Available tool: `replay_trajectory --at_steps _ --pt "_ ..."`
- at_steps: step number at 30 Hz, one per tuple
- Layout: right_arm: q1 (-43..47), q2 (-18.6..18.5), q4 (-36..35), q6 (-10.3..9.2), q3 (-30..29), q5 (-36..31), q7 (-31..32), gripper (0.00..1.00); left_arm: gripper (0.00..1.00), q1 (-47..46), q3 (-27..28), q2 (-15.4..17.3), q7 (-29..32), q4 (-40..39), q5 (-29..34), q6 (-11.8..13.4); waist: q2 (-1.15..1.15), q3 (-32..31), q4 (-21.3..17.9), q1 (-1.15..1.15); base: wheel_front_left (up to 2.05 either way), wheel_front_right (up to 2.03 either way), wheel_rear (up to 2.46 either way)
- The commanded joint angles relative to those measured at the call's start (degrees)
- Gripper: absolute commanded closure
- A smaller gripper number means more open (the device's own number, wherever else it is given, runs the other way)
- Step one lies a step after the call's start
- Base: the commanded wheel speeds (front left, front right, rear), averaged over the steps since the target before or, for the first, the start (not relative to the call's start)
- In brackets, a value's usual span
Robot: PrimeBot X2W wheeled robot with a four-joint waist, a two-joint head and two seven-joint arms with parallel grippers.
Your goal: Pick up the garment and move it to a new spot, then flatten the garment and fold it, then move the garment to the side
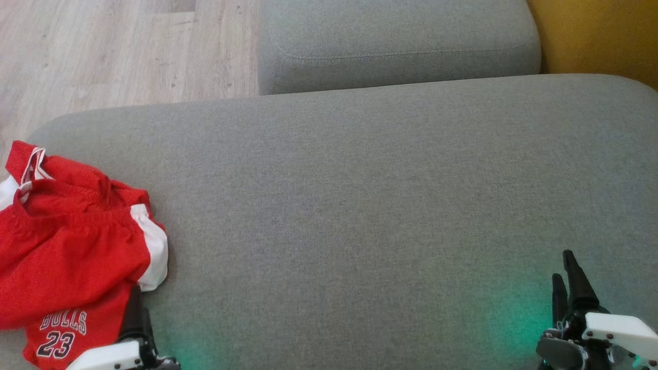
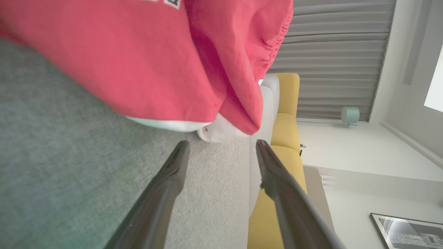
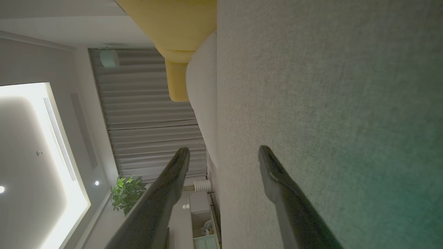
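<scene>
Crumpled red basketball shorts with white side panels (image 1: 72, 241) lie at the left edge of the grey fabric cushion (image 1: 360, 180). The left gripper (image 2: 221, 145) is spread and empty, just beside their hem. The right gripper (image 1: 562, 266) is spread wide and empty, well apart.

The red Bulls shorts (image 1: 72, 252) ran off the head view's left and bottom edges. Beside their hem, the left hand (image 1: 135, 300) showed two dark fingers, the second close beside the first, to its right. The bottom edge cut off that hand and the right hand (image 1: 562, 265) behind the fingers. In the left wrist view the cloth was blurred and its print (image 2: 172, 2), clipped by the top edge, was unreadable.
</scene>
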Motion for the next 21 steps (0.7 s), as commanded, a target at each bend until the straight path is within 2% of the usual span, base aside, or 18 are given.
replay_trajectory --at_steps 1,7,21 --pt "-2.54 -0.28 -2.02 0.00 0.25 -0.71 -0.69 0.00 0.00 -2.63 -0.25 0.33 -0.52 -1.96 0.84 -0.03 0.00 0.00 0.00 0.00 0.00 0.00 0.00" --pt "-2.85 -0.27 -2.45 0.00 0.79 -5.01 -1.70 0.00 0.00 -2.77 -0.60 0.36 -1.54 -2.90 4.82 0.00 0.00 -0.01 -0.02 0.00 0.00 0.00 0.00" --pt "-3.26 -0.35 -5.15 -0.01 3.50 -19.52 -4.24 0.00 0.00 -2.90 -2.56 0.43 -4.08 -5.90 16.40 2.11 0.00 -0.23 0.14 0.00 0.00 0.00 0.00"
